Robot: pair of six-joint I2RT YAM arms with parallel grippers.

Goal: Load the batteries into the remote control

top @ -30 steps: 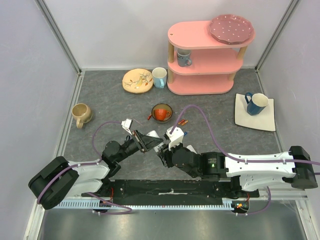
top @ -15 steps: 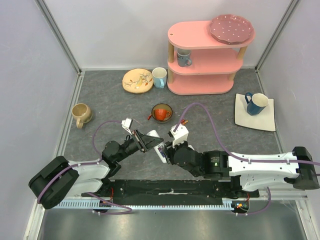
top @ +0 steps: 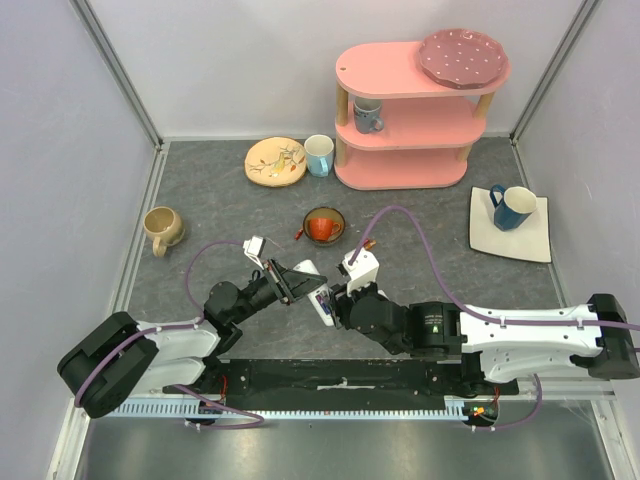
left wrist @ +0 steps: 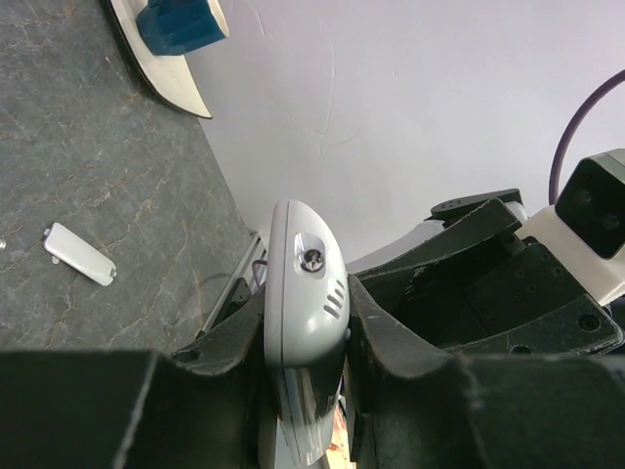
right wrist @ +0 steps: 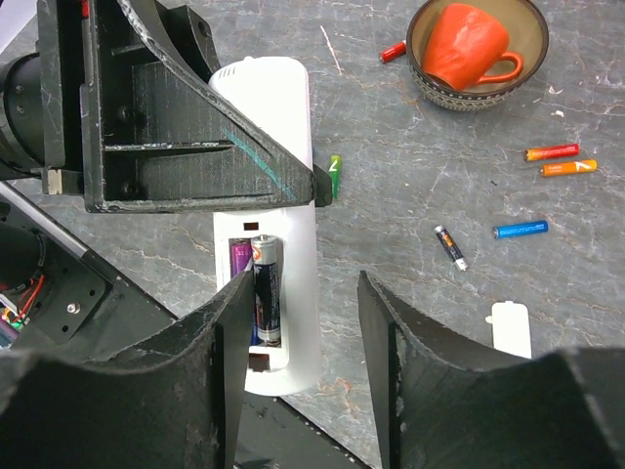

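My left gripper (top: 292, 283) is shut on the white remote control (top: 314, 288) and holds it above the table; in the left wrist view the remote (left wrist: 303, 283) stands edge-on between the fingers (left wrist: 391, 332). In the right wrist view the remote (right wrist: 283, 107) shows its open battery bay with a dark battery (right wrist: 266, 288) and a purple battery (right wrist: 238, 262) in it. My right gripper (right wrist: 305, 293) is open and empty, its jaws astride the bay end. Loose batteries lie on the table: green (right wrist: 335, 174), dark (right wrist: 449, 246), blue (right wrist: 520, 230), orange (right wrist: 552, 151), red (right wrist: 393, 51).
The white battery cover (right wrist: 511, 329) lies on the table, also in the left wrist view (left wrist: 80, 253). A bowl holding an orange mug (top: 324, 226) stands behind the grippers. A pink shelf (top: 410, 110), plates and mugs stand at the back; a blue mug (top: 513, 207) stands at the right.
My right gripper has drawn back a little to the right, uncovering the remote's open end. My left gripper still holds the remote in the same place.
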